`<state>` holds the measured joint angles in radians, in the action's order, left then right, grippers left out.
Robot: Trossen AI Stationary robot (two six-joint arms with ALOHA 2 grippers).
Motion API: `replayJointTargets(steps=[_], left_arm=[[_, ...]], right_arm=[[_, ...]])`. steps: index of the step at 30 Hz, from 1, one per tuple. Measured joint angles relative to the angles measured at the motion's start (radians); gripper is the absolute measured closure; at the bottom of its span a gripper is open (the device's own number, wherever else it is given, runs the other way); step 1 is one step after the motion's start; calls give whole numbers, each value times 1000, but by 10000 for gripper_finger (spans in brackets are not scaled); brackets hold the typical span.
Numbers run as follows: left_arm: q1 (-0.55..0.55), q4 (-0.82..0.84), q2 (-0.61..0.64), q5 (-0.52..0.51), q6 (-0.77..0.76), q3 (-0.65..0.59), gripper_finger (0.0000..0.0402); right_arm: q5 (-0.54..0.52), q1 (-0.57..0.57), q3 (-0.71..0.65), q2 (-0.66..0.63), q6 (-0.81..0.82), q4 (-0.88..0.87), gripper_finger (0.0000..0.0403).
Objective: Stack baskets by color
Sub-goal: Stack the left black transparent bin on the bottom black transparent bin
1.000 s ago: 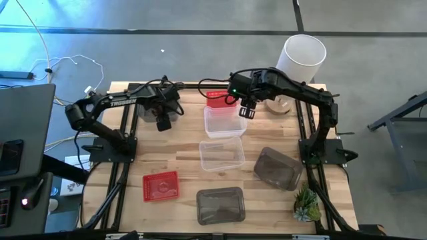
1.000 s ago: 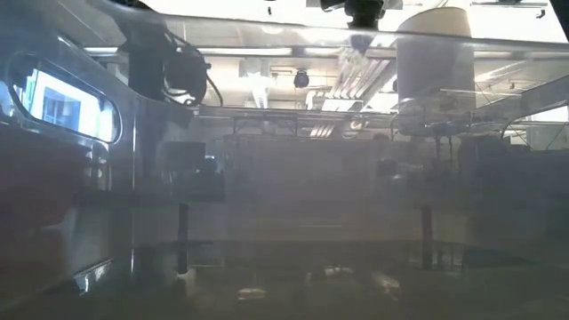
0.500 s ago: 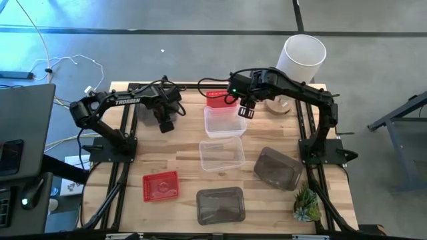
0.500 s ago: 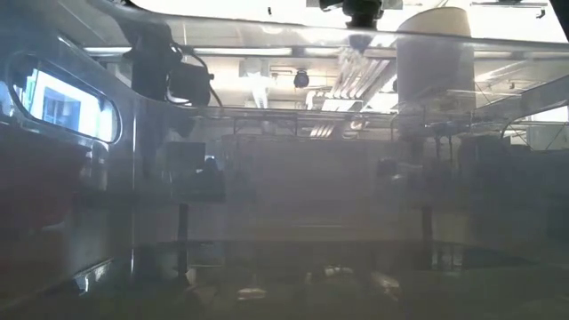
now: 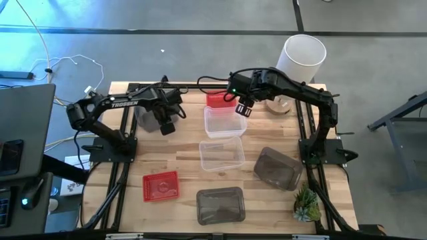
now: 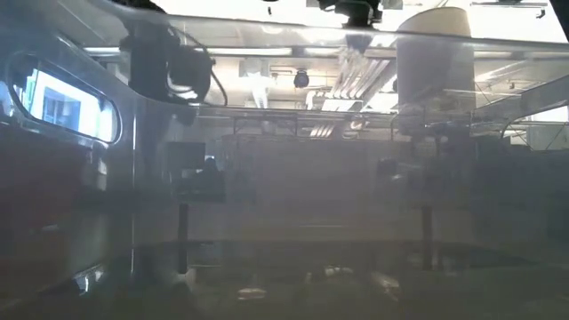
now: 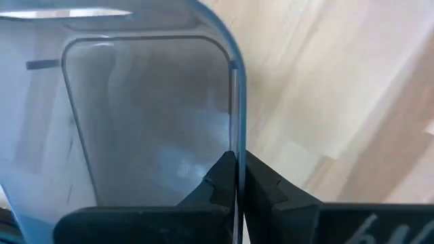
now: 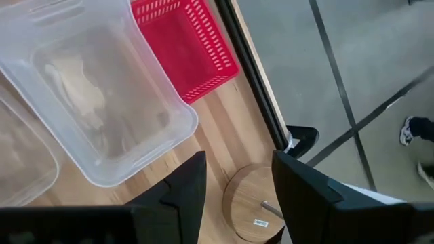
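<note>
A smoky grey basket [image 5: 145, 113] sits at the table's far left, and my left gripper [image 5: 167, 127] is shut on its right wall, pointing down. My right gripper [image 5: 241, 111] hangs open above the far right corner of a clear basket [image 5: 223, 121], touching nothing. A red basket [image 5: 215, 100] stands just behind that clear one. Another clear basket [image 5: 221, 153] lies mid-table. Two more grey baskets [image 5: 277, 168] [image 5: 220, 205] and a second red one [image 5: 161, 185] lie nearer the front edge. My left gripper pinches the grey basket's side wall at its rim [image 7: 235, 146], one finger [image 7: 213, 186] inside the basket and one outside. The fingers come from above, pointing down, across the wall. Whether the basket's bottom is still on the table, I cannot tell.
A tall white cylinder [image 5: 301, 57] stands beyond the far right corner, with a round wooden disc [image 8: 254, 203] beside it on the table. A small green plant [image 5: 307, 203] sits at the near right. Bare wood lies between the left red basket and the grey one.
My left gripper has shut on the grey basket's wall and shifted slightly, and the basket now shows a little more to the left of the gripper. My right gripper has rolled a little in place and stays open.
</note>
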<state>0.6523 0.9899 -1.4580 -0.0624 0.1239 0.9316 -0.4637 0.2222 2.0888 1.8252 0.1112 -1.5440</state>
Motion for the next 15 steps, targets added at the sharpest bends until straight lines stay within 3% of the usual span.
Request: replayJointTargets(steps=[15], left_arm=[[-334,39,196,19,-189,7,401]], right_arm=[[-3,0,0,0,179,1,249]])
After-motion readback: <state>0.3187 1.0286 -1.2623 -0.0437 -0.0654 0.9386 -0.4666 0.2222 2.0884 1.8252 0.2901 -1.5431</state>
